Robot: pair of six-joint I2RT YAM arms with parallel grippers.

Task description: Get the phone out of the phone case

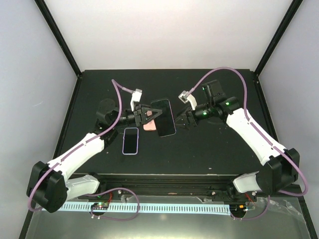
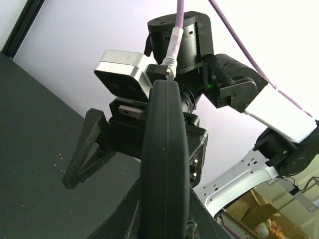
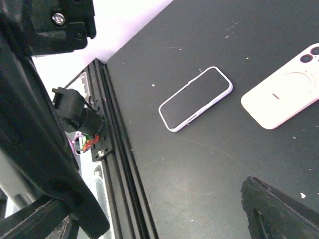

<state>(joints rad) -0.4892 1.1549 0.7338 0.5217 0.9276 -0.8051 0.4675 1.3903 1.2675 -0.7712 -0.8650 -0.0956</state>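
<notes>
Slippage risk: my left gripper (image 1: pixel 151 115) clamps the black slab phone (image 1: pixel 165 119) by one edge; my right gripper (image 1: pixel 182 119), spread wide, holds nothing.

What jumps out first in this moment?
The left gripper is shut on a black slab at mid-table, with the right gripper open just beside it. The pink phone case lies back-up on the table, and a phone lies flat nearby.

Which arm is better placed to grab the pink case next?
Right, probably. The right gripper is open and empty, and the phone case lies flat in its wrist view. The left gripper is shut on the black slab.
</notes>
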